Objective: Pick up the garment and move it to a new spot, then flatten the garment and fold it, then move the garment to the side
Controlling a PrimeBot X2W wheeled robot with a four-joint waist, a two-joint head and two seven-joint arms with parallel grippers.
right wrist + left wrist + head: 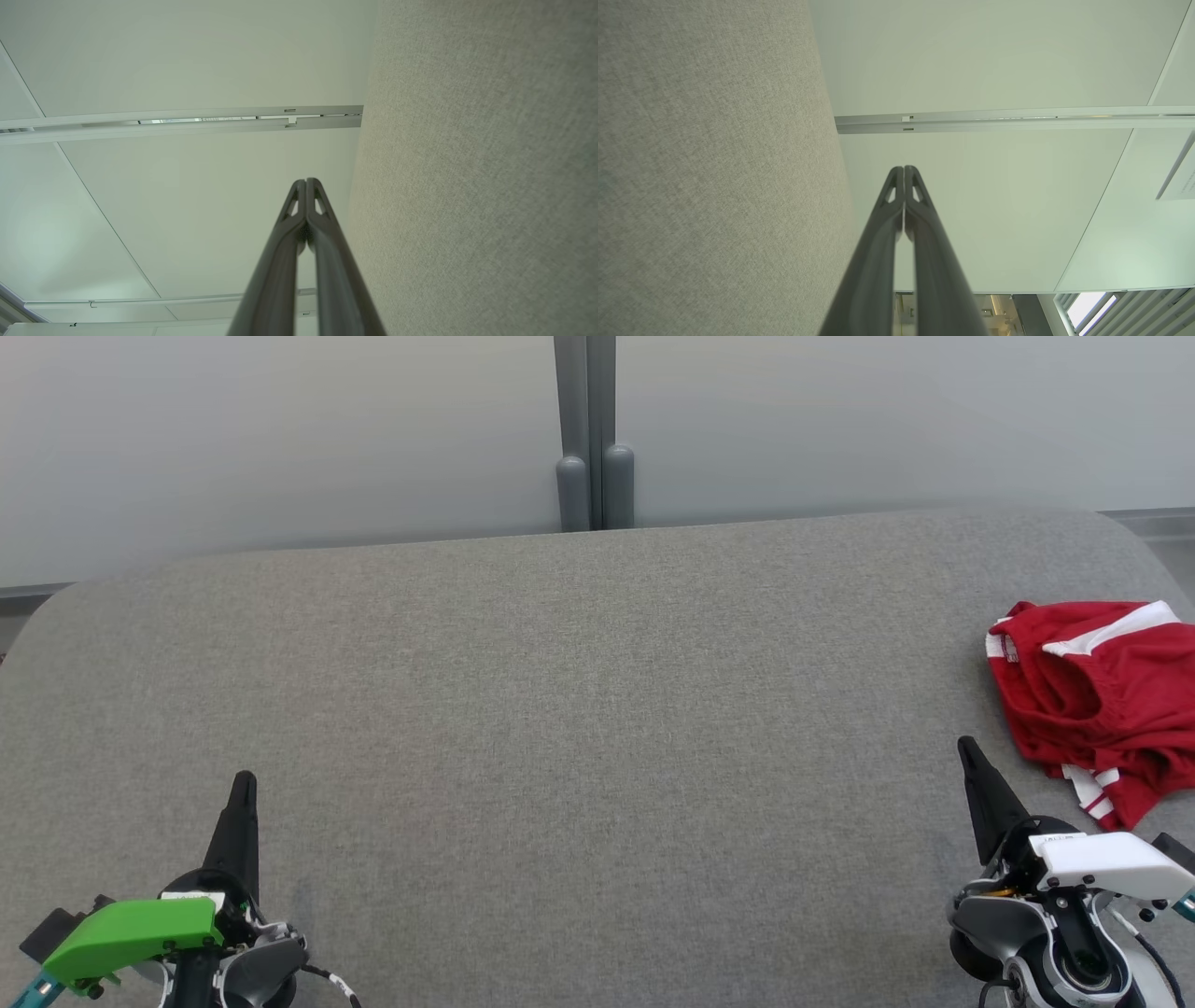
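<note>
A crumpled red garment (1092,705) with white stripes lies at the right edge of the grey fabric table (579,728), partly cut off by the head view's border. My right gripper (966,747) hovers just left of and nearer than the garment, apart from it; in the right wrist view its gripper (306,181) is shut with nothing between the tips. My left gripper (245,778) rests at the lower left, far from the garment. The left wrist view shows that gripper (904,169) shut and empty too.
A grey post (593,439) stands behind the table's far edge against a pale wall. The table's rounded far corners curve away at both sides. Both wrist views show the grey tabletop (705,177) beside pale wall panels (187,60).
</note>
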